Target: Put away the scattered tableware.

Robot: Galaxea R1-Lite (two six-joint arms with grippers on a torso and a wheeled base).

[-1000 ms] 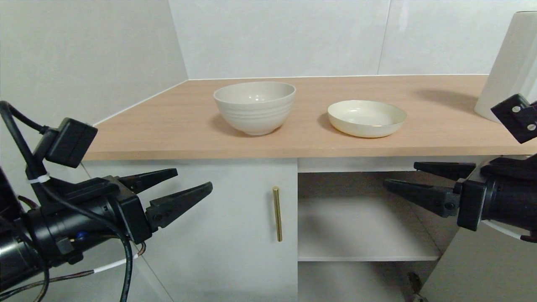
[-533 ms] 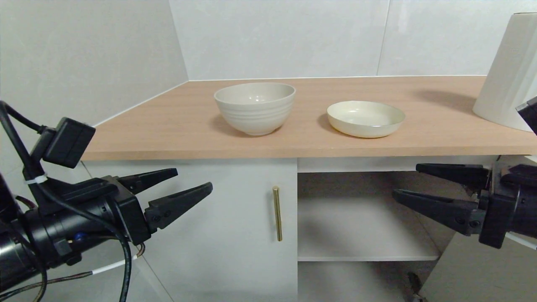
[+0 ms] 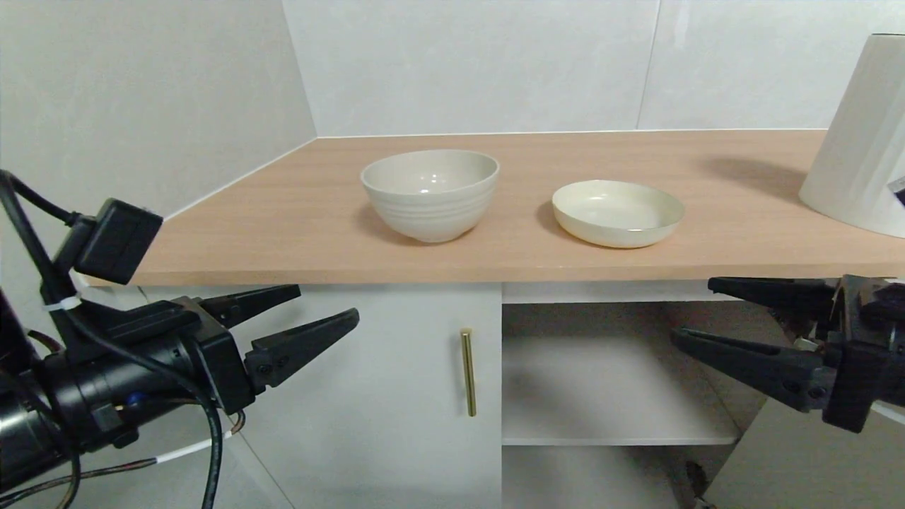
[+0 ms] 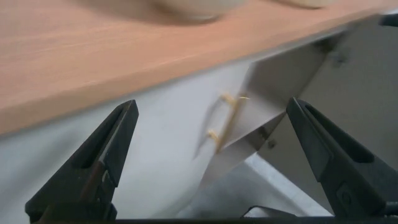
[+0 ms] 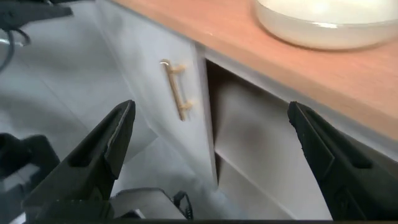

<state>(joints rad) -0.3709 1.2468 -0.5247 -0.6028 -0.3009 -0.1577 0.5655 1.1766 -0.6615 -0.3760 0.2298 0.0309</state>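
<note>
Wooden countertop (image 3: 297, 233) runs along a white tiled wall (image 3: 481, 63), with white cabinets below. Deep ribbed cream bowl (image 3: 429, 194) sits upright on the counter, left of centre. Shallow cream dish (image 3: 617, 212) sits to its right, near but apart from it, both close to the front edge. White cylindrical container (image 3: 859, 134) stands at the far right of the counter, well apart from the dish. Left cabinet door (image 3: 353, 396) is closed and has a vertical brass handle (image 3: 467, 372). Right compartment is uncovered, white shelf (image 3: 608, 396) inside. Left gripper (image 3: 327, 302) hangs below counter level in front of the closed door, jaws spread wide, holding nothing. Right gripper (image 3: 691, 309) hangs in front of the uncovered compartment, below the dish, jaws also spread wide, nothing between them. Left wrist view shows the counter's top and front edge, and the handle between the fingers (image 4: 93, 168). Right wrist view has the dish overhead and the handle between its fingers (image 5: 329, 155).
</note>
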